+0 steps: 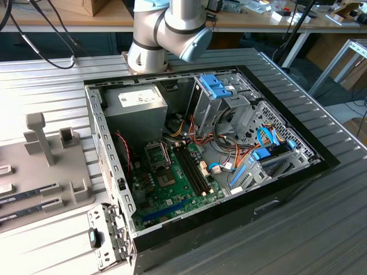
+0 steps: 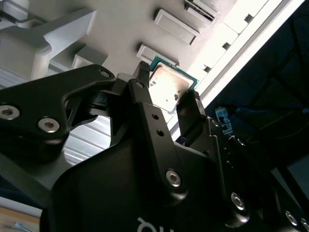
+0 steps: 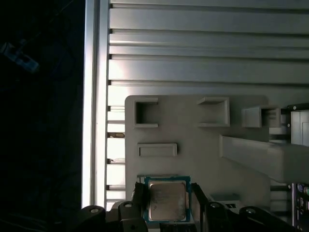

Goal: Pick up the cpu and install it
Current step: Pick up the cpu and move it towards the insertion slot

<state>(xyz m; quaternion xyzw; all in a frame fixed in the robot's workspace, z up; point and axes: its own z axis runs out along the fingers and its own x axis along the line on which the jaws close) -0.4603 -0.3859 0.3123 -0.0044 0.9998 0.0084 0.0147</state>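
Item: the cpu (image 3: 166, 199), a flat square chip with a silvery top and a thin green rim. Location: directly between the fingertips of the gripper (image 3: 167, 201), over the grey holder tray (image 3: 193, 145); it hangs clear of the tray. Grip: the black fingers (image 3: 138, 203) are pressed against two opposite edges of the chip, pinching it, as both wrist views show. Orientation: metal face up toward the wrist, lying level with the tray; being square, it has no long axis to speak of. Destination: the socket (image 1: 156, 153) on the motherboard inside the open computer case (image 1: 275, 189), which stands to the exterior view's right of the tray (image 1: 80, 200), close beside it.
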